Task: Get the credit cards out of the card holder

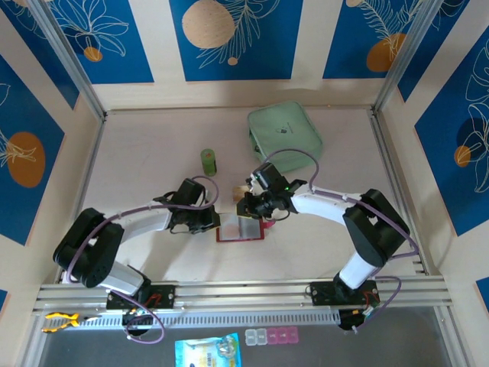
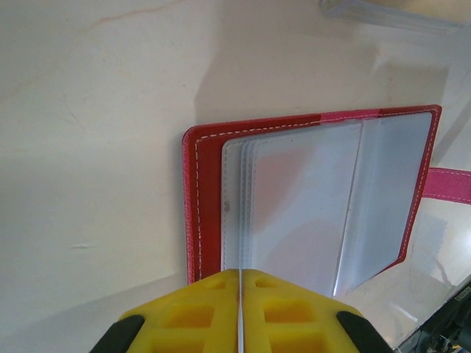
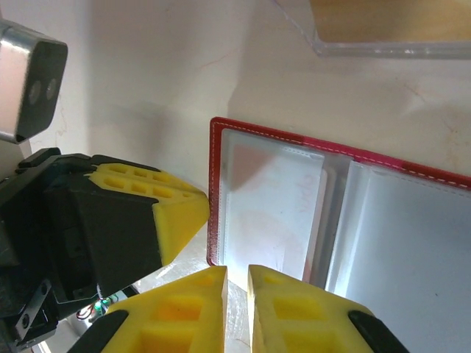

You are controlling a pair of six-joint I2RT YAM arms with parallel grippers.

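– Firstly, where is the small flat red card holder (image 1: pixel 241 228) with the greyish clear inner sleeves?
– It lies open and flat on the pale table (image 1: pixel 153 168), near the front edge, between the two arms. The sleeves face up. The pink closure tab (image 2: pixel 449 184) sticks out on the side towards the right arm.
– Contents?
– In the right wrist view, faint pinkish marks show through one sleeve. I cannot tell whether a credit card sits inside.
– Left gripper?
– The left gripper (image 2: pixel 240 283) has its yellow fingers pressed together, with only a hairline between them. The tips are at the holder's edge facing the left arm, over the red cover. I cannot tell whether anything thin is nipped between them.
– Right gripper?
– The right gripper (image 3: pixel 237 283) has its fingers narrowly parted, leaving a slim gap, and nothing is seen gripped. Its tips are in the air above the holder, apart from the left gripper's finger.
– Surroundings?
– A mint-green zip pouch (image 1: pixel 284 131) lies at the back of the table, well apart from the holder. A small dark-green cylinder (image 1: pixel 208 160) stands upright to its left.
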